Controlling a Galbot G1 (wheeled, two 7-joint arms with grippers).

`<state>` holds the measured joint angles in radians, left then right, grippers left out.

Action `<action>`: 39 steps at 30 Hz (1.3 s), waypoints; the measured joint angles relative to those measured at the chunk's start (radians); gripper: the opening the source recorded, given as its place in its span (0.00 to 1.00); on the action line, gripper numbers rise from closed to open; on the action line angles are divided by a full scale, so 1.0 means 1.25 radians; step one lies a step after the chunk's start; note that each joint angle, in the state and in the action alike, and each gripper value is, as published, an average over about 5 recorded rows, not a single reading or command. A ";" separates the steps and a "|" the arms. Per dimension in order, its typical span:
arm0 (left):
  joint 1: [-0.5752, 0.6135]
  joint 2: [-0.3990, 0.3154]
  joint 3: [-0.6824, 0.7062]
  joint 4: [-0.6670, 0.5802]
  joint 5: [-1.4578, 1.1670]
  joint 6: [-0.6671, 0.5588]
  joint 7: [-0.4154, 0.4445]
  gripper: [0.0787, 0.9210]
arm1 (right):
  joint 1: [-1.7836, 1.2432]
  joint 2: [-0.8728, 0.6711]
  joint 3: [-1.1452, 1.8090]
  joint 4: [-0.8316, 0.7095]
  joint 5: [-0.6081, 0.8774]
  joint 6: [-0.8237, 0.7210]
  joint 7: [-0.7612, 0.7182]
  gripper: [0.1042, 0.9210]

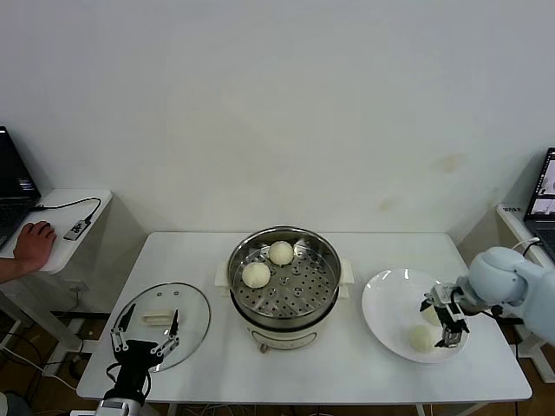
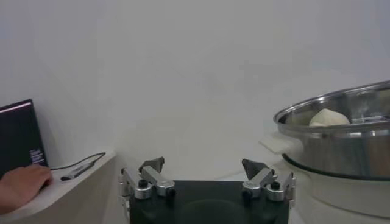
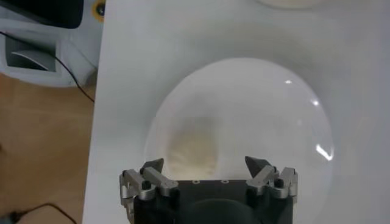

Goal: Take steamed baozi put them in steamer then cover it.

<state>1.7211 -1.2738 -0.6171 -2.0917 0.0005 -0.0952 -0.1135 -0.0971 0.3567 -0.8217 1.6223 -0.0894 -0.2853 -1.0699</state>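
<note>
Round shiny steel steamer (image 1: 284, 282) at desk (image 1: 347, 364) centre, two cream-white round baozi (image 1: 268, 263) on its perforated tray. Two more buns (image 1: 421, 338) on flat white plate (image 1: 386, 312) near right edge. Right claw (image 1: 443, 321) wide open over them, holding nothing. Clear glass lid (image 1: 165, 325) at left edge; left claw (image 1: 146, 336) open, empty, above it.

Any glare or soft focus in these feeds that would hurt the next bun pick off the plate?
Right wrist view: the bun on the white plate is a pale, soft-edged blur with little contrast, and small glints sit near the plate's rim. Head view: even light, bun distinct under the open right end effector. Left wrist view: the steamer wall shows bright reflections.
</note>
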 measured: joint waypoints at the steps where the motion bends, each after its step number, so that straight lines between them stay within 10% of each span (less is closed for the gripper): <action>1: 0.000 -0.001 0.000 0.000 0.000 0.000 0.000 0.88 | -0.012 0.003 0.008 -0.004 -0.005 0.000 0.001 0.88; 39: -0.011 -0.001 -0.001 0.000 0.007 -0.001 0.000 0.88 | -0.068 0.050 0.064 -0.070 -0.031 -0.013 0.004 0.55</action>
<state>1.7079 -1.2750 -0.6182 -2.0917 0.0096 -0.0964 -0.1139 -0.1824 0.4193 -0.7421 1.5351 -0.1283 -0.3014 -1.0655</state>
